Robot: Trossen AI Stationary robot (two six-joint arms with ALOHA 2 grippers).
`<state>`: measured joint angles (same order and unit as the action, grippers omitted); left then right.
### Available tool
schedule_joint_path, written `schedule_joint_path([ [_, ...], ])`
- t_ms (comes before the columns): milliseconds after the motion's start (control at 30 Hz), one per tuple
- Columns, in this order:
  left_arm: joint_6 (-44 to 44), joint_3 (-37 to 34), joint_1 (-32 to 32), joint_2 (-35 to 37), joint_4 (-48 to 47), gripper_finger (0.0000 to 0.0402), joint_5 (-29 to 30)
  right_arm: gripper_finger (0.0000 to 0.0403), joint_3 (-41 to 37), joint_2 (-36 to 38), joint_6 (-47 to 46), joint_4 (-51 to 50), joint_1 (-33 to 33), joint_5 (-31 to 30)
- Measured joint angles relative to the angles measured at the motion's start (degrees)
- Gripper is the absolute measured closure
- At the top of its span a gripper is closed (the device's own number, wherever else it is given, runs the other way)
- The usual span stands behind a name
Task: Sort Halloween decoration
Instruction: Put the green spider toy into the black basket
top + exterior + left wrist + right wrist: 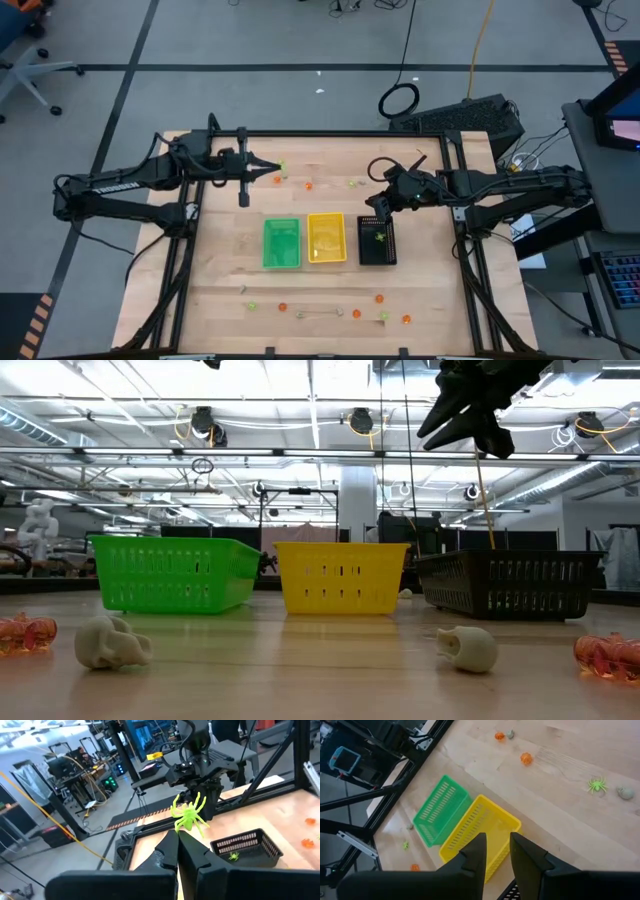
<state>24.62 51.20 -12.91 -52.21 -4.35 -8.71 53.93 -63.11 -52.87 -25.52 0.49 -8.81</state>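
While the right pincer (197,802) hangs over the black tray (378,240) part open and empty, the left pincer (272,168) waits closed on a yellow-green spider above the worktop (430,290). One spider (233,855) already lies in that tray; orange, green and pale trinkets are still scattered along both worktop edges, so most sorting remains.

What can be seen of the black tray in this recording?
The black tray is a rectangular basket with slotted walls, plastic by its look. It stands upright on the wooden table, the rightmost of three in a row, with a narrow gap between it and the yellow tray. One yellow-green spider lies inside; nothing else shows in it. The right claw hangs over its far end, holding nothing.
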Motion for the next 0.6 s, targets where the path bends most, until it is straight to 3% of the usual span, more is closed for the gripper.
schedule_joint_path([
  [400, 0.71, 0.00, 0.71, 0.00, -0.03, 0.0402, 0.00, 0.0328, 0.00, 0.00, 0.05, 0.02, 0.00, -0.01],
  [600, -13.12, 0.00, 1.67, -0.55, -0.26, 0.0402, 2.48, 0.0328, -0.02, 0.00, -0.06, 5.52, 0.00, 0.00],
])
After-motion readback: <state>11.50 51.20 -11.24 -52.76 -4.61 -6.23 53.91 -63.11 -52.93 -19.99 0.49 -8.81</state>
